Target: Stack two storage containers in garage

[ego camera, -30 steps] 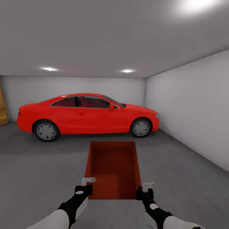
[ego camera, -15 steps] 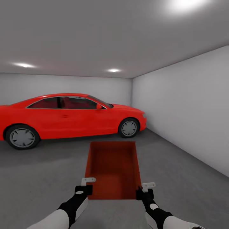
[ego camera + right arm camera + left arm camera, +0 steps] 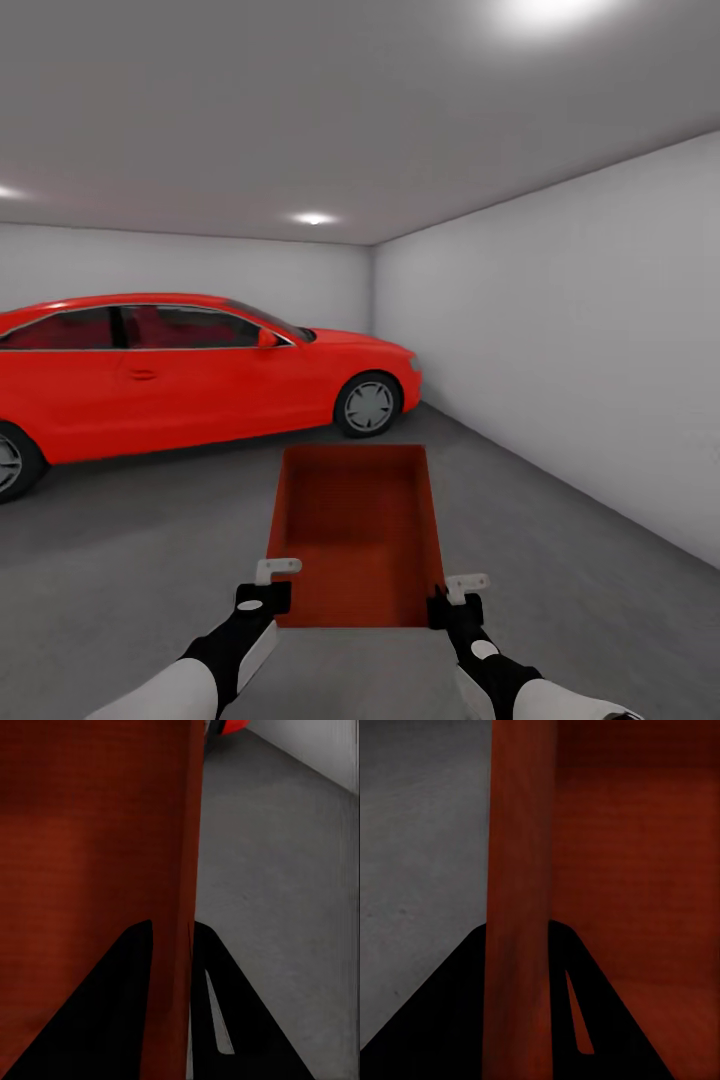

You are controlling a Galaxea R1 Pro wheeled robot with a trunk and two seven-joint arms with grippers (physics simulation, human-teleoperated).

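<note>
I am in the garage, carrying one orange-red storage container in front of me above the dark grey concrete floor. It is topless and looks empty inside. My left gripper is shut on the near left wall of the container. My right gripper is shut on the near right wall of the container; dark fingers straddle the thin wall in both wrist views. The second container is out of view.
A red car stands broadside ahead and to the left, its front wheel toward the far right corner. A plain pale wall runs along the right side. Bare concrete lies between me and the car.
The whole view has swung to the right: the car has slid leftward in the picture and more of the right wall shows. The container and both grippers keep the same place before me.
</note>
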